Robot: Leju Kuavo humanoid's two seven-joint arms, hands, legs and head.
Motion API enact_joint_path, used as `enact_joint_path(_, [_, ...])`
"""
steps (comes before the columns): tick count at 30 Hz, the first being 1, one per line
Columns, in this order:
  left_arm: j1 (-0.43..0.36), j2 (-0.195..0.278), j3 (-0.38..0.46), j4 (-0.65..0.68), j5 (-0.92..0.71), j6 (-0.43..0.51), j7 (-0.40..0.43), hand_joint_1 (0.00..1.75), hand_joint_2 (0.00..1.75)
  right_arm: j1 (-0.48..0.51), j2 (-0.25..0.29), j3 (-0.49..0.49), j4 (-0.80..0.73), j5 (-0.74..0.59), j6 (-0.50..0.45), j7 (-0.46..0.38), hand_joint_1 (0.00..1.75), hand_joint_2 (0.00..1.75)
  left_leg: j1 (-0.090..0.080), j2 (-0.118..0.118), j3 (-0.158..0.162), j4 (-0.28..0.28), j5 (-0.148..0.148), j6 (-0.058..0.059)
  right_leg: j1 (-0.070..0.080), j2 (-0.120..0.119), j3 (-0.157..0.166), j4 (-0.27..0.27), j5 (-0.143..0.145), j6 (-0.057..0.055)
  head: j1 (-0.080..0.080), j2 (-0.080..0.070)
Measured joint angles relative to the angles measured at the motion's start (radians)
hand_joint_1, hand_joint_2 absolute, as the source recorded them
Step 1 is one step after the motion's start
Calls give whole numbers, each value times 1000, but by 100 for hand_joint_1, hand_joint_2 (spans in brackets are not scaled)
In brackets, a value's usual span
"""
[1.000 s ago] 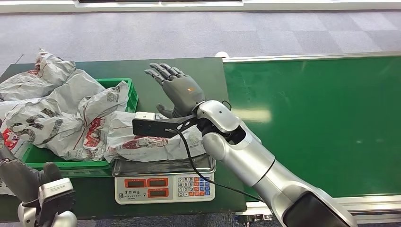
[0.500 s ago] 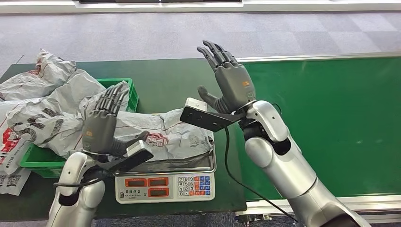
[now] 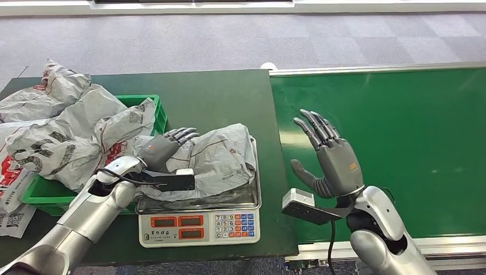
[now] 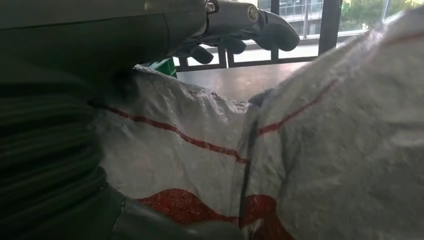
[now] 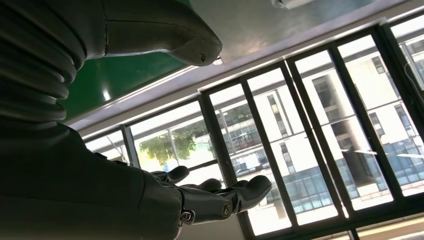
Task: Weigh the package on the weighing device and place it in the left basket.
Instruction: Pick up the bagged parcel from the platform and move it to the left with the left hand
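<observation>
A crumpled grey-white package (image 3: 220, 157) with red print lies on the steel tray of the weighing scale (image 3: 199, 227). My left hand (image 3: 164, 150) rests on the package's left part, fingers stretched out over it and not closed around it. In the left wrist view the package (image 4: 310, 165) is very close, with the fingers (image 4: 240, 30) reaching over its ridge. My right hand (image 3: 329, 164) is open and raised over the green belt, right of the scale, holding nothing. The right wrist view has its spread fingers (image 5: 220, 197) against windows. The green basket (image 3: 150, 103) stands left of the scale.
Several other grey packages (image 3: 69, 129) are heaped in and over the green basket, some spilling onto the dark green table (image 3: 218, 97). A wide green conveyor belt (image 3: 401, 132) with a metal rail runs to the right. Grey carpet floor lies beyond.
My right hand has drawn back from over the scale, going right and down to the belt's near edge. My left hand has come forward and settled onto the package.
</observation>
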Motion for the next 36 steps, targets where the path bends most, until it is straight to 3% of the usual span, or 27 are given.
enact_joint_path(6, [-44,53,-84,70,61,-93,-22,0,175,105,-74,-57,-81,-34,-26,-19,0,175,0,8,0,-2,-5,1,-1,5,7,0,-2,-1,0,0])
enact_joint_path(10, [-61,85,-121,101,94,-151,-38,175,175,156,-109,-105,-111,-71,-33,-42,0,175,0,12,10,-7,-6,0,-4,9,14,0,-3,-2,0,0])
enact_joint_path(18, [-48,113,-189,124,75,-83,-45,175,175,244,-124,-166,-156,-75,-67,-54,0,175,-2,8,39,-17,-14,1,-5,1,40,-1,-16,-6,0,0])
enact_joint_path(23, [-46,137,-203,99,36,-55,-6,175,175,275,-131,-195,-193,-83,-85,-71,0,175,0,8,31,-18,-5,-10,-1,3,30,-1,-8,-14,0,0])
enact_joint_path(31, [-10,164,-204,36,-12,-3,29,175,175,316,-131,-219,-203,-103,-102,-88,0,175,2,9,34,-20,-4,-13,1,6,30,0,-9,-17,0,0])
enact_joint_path(36, [29,188,-191,-53,-68,93,70,175,175,347,-131,-226,-212,-99,-116,-90,0,175,2,9,32,-20,-4,-14,1,6,26,0,-10,-18,0,0])
